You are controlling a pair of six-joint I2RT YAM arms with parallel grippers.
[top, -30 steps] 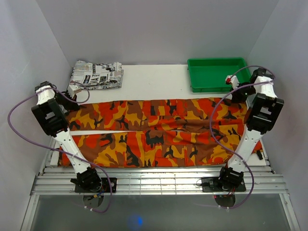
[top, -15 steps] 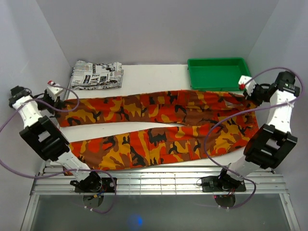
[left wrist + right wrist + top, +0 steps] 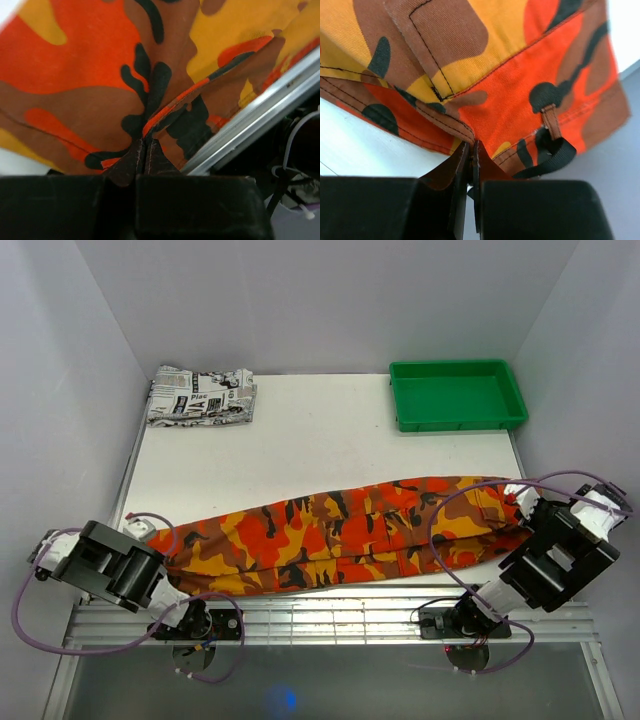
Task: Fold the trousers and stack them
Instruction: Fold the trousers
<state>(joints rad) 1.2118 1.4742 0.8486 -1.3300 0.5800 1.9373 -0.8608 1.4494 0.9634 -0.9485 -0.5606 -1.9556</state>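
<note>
The trousers [image 3: 340, 535] lie along the near edge of the tabletop [image 3: 300, 440] as one long band, seemingly leg over leg. The left jaws are clamped on the cuff end and the right jaws on the waist end. The crosswise folds and stacking appear to remain.

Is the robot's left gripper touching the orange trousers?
Touching. The left wrist view shows the left gripper shut, with a fold of the trousers pinched between its tips.
</note>
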